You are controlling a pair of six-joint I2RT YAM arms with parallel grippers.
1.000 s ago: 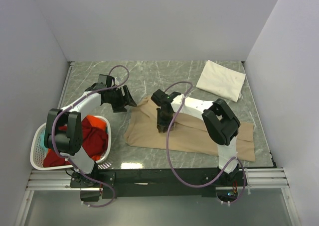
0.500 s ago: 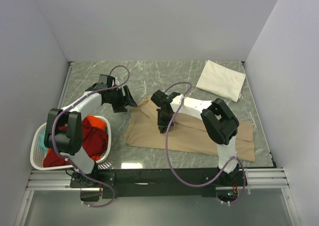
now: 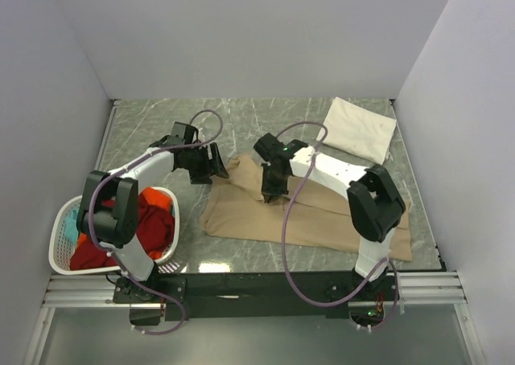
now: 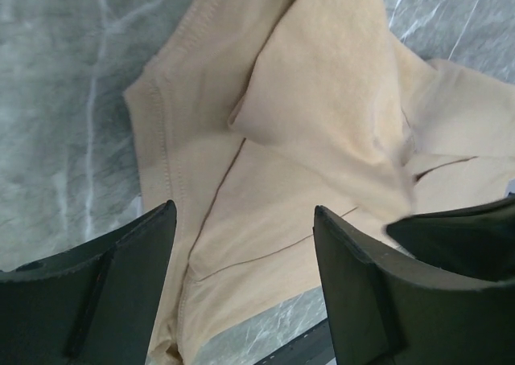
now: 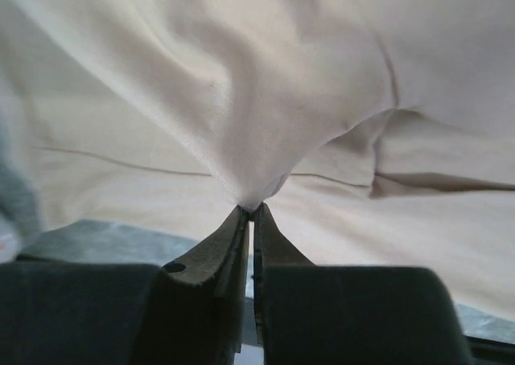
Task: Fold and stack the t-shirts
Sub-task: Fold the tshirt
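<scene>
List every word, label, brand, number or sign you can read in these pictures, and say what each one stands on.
None: no readable text in any view.
The tan t-shirt, the folded cream t-shirt, the white laundry basket and the marble table show no print, tag or marking.

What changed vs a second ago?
The right gripper closed on a pinch of the tan t-shirt and drew it slightly toward the far side. The left gripper, open, shifted right, closer to the shirt's edge. The folded cream t-shirt and the laundry basket are unchanged.
</scene>
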